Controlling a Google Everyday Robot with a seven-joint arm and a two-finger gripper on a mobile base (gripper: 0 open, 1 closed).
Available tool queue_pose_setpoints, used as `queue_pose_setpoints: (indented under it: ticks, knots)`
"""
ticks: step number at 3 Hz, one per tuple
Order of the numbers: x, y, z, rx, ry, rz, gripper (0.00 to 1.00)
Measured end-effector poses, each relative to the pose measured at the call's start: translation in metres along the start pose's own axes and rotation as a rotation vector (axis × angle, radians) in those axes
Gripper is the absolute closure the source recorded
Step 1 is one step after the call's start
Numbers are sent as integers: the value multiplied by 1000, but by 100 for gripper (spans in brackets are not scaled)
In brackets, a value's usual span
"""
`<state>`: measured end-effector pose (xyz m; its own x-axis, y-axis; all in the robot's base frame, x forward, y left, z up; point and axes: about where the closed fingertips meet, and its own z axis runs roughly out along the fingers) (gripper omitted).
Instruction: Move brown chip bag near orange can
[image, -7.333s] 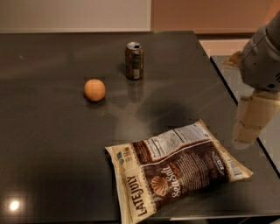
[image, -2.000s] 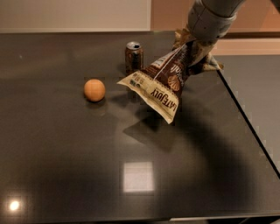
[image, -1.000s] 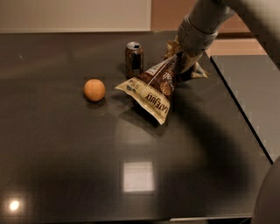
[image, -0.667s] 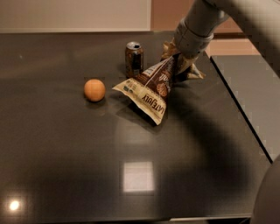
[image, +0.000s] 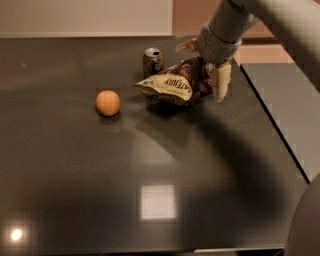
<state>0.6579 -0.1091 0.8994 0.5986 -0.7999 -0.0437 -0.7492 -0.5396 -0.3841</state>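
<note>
Since a moment ago the chip bag (image: 172, 86) has come down: it then hung slanted from the gripper with one corner pointing at the counter, and it now lies lower and flatter, its printed face turned up and its left tip pointing toward the orange (image: 108, 103). The arm (image: 227, 22) has stayed almost where it was. The can (image: 152, 61) and the orange stand where they stood before.

The gripper (image: 204, 70) sits at the far right part of the counter (image: 75, 165), over the bag's right end, and the jaws are open around that bunched end, one pale finger (image: 221, 82) showing on the near side and one on the far side.

The bag is just beside the can, in front of it and to its right; whether the two touch cannot be told. The orange lies apart to the left of both.

Counted: one chip bag, one can, one orange, one gripper
</note>
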Motion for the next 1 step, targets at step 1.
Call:
queue_pose_setpoints:
  ticks: [1]
  knots:
    - [0,0,0,0,0,0,0]
